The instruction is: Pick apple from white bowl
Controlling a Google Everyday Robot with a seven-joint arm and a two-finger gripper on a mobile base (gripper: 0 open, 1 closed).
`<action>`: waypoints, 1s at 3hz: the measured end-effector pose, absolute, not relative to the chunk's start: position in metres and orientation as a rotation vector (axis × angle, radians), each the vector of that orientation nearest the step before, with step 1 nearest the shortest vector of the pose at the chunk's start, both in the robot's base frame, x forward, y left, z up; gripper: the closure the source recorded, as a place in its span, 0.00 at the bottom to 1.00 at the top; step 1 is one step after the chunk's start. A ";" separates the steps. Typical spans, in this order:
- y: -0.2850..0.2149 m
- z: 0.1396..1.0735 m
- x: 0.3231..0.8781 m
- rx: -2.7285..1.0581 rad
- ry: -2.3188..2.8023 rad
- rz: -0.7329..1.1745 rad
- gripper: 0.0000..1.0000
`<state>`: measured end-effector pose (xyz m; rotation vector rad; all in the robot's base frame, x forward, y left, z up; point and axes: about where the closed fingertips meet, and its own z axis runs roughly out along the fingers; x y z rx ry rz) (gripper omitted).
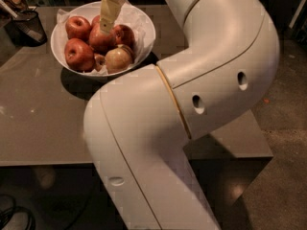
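Gripper above bowl, tip down among red apples. Open or closed: indeterminate. Bowl on surface; mesh cup beside it.

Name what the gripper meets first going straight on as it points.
Probably the middle red apple in the white bowl; the gripper points down just above it, though depth is unclear.

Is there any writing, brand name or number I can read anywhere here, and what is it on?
None: no readable text anywhere.
The white arm, the white bowl and the apples bear no marks.
The gripper, hanging over the apples in the bowl, shows no label either.
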<state>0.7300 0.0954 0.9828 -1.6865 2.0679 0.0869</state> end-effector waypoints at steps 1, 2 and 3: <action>0.096 0.980 0.726 -1.673 2.086 0.093 0.19; 0.095 0.976 0.720 -1.666 2.106 0.108 0.20; 0.091 0.972 0.712 -1.649 2.139 0.135 0.20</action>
